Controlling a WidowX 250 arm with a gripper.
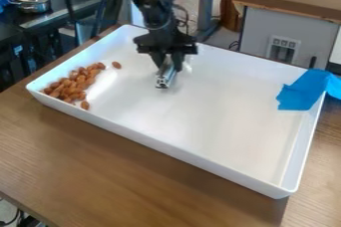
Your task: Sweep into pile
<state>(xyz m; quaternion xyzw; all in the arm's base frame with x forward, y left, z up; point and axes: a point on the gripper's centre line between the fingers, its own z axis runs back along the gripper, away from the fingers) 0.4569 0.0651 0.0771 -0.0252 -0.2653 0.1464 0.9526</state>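
The top edge is cutting off the arm (pixel 158 14), the right edge is cropping blue tape (pixel 305 91) hiding part of the tray's rim (pixel 166 150), and clustered nuts (pixel 70 86) are hiding one another.

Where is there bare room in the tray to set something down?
The tray is bare from the metal tool to the near wall and across to the blue sheet. Crowded: the left corner, with the brown nuts, and around the gripper.
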